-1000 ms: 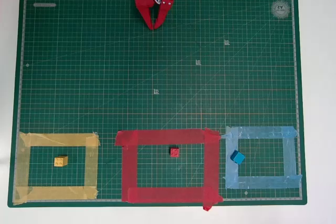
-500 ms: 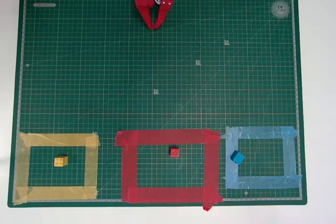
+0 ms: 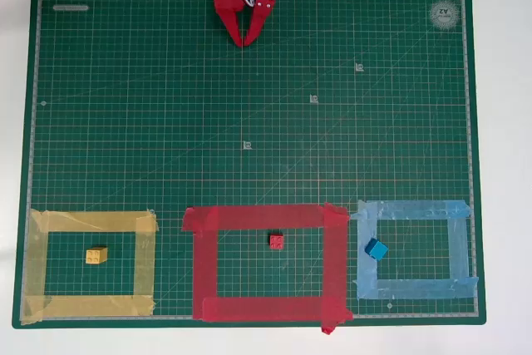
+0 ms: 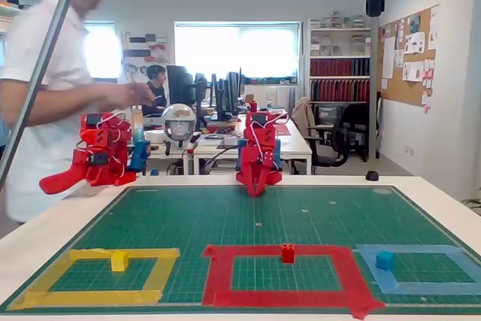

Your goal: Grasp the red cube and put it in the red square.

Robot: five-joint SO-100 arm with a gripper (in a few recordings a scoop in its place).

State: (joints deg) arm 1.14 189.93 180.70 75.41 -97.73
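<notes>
We see a white tabletop (image 3: 503, 164) carrying a green mat (image 3: 249, 106) that covers most of it. Along the mat's near edge in the overhead view sit three tape outlines in a row. The red square (image 3: 199, 263) is the biggest, in the middle; it holds the red cube (image 3: 277, 241), which sits on bare mat inside the outline, a bit above centre, clear of all four strips. In the fixed view the same red cube (image 4: 287, 253) appears close to the far strip of the red square (image 4: 218, 276), though we cannot tell from there whether it touches it. The blue outline (image 3: 457, 247) is on the right, its corner touching the red tape; the blue cube (image 3: 376, 248) inside it lies tilted against the left strip, partly on the tape. The yellow outline (image 3: 145, 263) is on the left, apart from the red one, with the yellow cube (image 3: 96, 255) inside, roughly centred and off the tape.

The red arm (image 4: 258, 152) sits at the far edge of the mat, well apart from all cubes. Its gripper (image 3: 246, 39) points down at the mat; fingers clenched together, tips meeting, grasping nothing. Nothing lies between the gripper and the red square, just open mat.

A person (image 4: 45, 110) stands behind the tabletop on the left in the fixed view, office desks behind.
</notes>
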